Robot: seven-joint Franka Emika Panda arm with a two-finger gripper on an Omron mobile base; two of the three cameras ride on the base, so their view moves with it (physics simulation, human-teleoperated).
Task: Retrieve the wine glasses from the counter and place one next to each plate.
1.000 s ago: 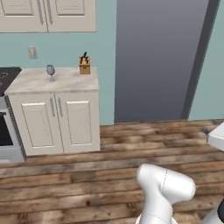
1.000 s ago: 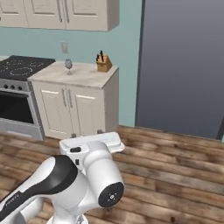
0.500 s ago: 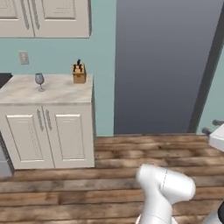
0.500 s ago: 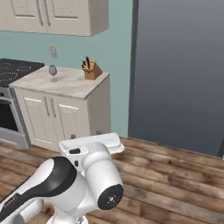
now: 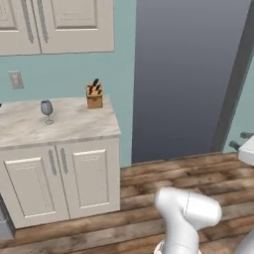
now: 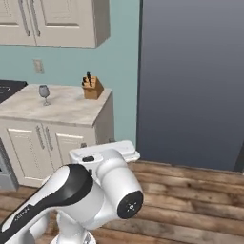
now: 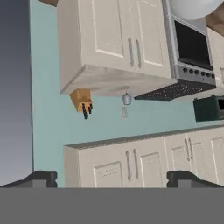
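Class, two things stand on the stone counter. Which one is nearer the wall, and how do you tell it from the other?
The wooden knife block, with dark handles sticking up, stands against the wall. The grey wine glass stands farther forward and to its left.

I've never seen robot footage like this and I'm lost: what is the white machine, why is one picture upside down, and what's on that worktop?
The white machine is a robot arm on a driving base in a rendered kitchen. Two cameras ride behind it, one to its left and one to its right, so both show the same corner from different sides. The third camera sits on the hand, which is turned over, so the kitchen appears upside down there. The pincer shows as two dark tips at the bottom, wide apart and holding nothing. On the beige counter stand one grey wine glass, upright, and a wooden knife block near the wall. Beside the counter is a stove. No plates appear here.
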